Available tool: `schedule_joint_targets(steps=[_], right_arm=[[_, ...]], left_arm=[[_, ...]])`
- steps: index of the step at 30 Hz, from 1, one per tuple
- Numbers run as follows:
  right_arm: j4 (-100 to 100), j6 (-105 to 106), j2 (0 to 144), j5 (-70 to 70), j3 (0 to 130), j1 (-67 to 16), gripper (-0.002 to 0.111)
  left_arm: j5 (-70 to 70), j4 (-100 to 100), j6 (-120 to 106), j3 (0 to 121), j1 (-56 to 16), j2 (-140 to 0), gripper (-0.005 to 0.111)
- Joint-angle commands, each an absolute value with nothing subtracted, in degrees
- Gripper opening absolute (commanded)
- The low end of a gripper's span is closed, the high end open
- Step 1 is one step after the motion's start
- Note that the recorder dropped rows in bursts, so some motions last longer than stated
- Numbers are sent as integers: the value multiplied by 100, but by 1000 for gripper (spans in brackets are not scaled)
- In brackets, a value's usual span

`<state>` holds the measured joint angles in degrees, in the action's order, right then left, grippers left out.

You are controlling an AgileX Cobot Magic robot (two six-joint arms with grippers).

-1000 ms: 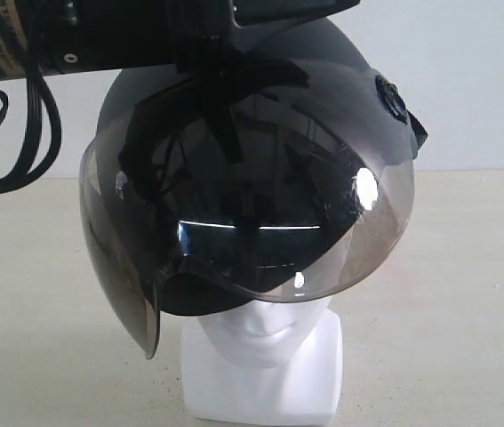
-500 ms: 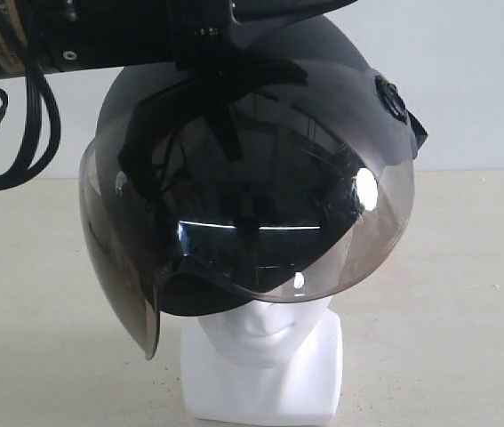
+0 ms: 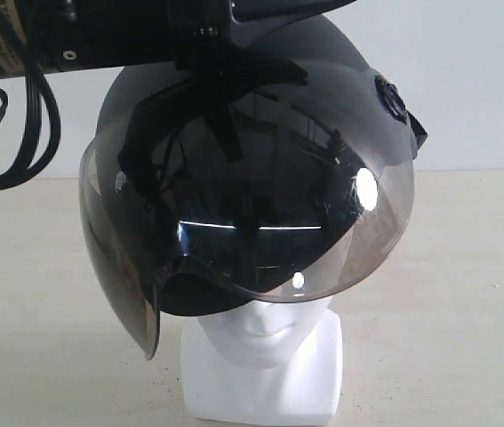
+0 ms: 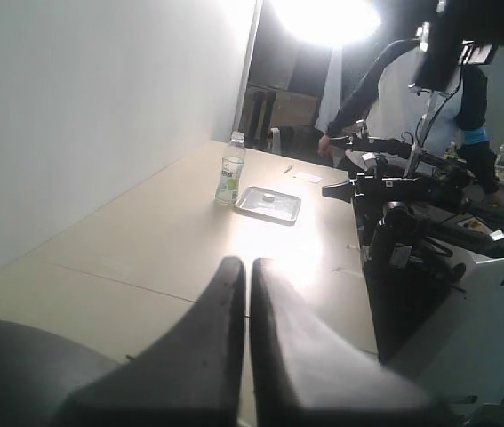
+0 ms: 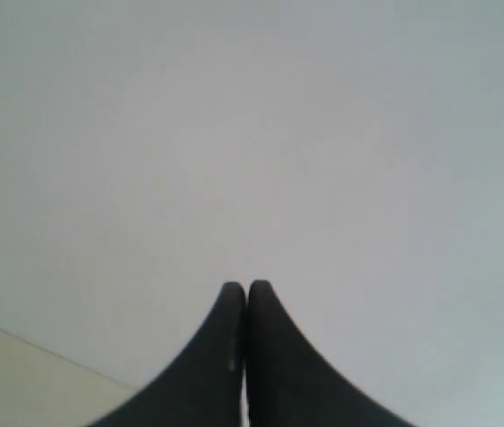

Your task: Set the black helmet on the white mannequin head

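1. Helmet [image 3: 340,53] sits on the head [image 3: 265,356], covering it down to the nose; mouth and chin show.
2. My left jaws are closed on nothing, just above the helmet's top.
3. My right jaws are closed, empty, facing a wall [image 5: 252,133].
4. Head stands on the tabletop [image 3: 447,311].

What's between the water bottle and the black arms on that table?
A shallow metal tray, close beside the bottle; the left wrist view shows it.
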<state>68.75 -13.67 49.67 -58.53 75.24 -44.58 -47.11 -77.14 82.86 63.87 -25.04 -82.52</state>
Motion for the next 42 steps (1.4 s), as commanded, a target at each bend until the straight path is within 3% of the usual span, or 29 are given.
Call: schedule_joint_targets(steps=[1,4,9,15,20,25,28,31,33,39,42], right_arm=[[8475,-3361,5714,-6996,7397,-4295,0],[7616,-3416,6154,-6501,7409,-3456,0],[3992,-2353,6815,-5153,7448,-1231,0],[-1080,1518,6858,-4191,7448,318,0],[-3567,3653,6858,-5400,7448,405,0],[-3499,2588,6858,-6026,7448,405,2],[-3593,2293,6858,-6257,7448,405,17],[-3975,2263,6858,-6509,7448,405,44],[-4264,2263,6858,-6521,7448,405,57],[-4670,2274,6892,-6642,7448,405,45],[-4749,2274,7039,-6802,7448,381,45]], left_arm=[[-4173,-8185,8741,6138,-2535,-8573,4],[-4173,-8185,8741,6138,-2535,-8573,4],[-4174,-8197,8762,6138,-2535,-8573,4],[-4174,-8209,8763,6138,-2535,-8573,4],[-4174,-8335,8763,6138,-2535,-8573,4],[-4174,-8359,8828,6138,-2535,-8573,4],[-4174,-8359,8828,6138,-2535,-8573,4],[-4174,-8359,8828,6138,-2535,-8573,4],[-4174,-8344,8827,6138,-2535,-8573,4],[-4174,-8335,8827,6138,-2535,-8573,4],[-4174,-8335,8827,6138,-2535,-8573,4]])
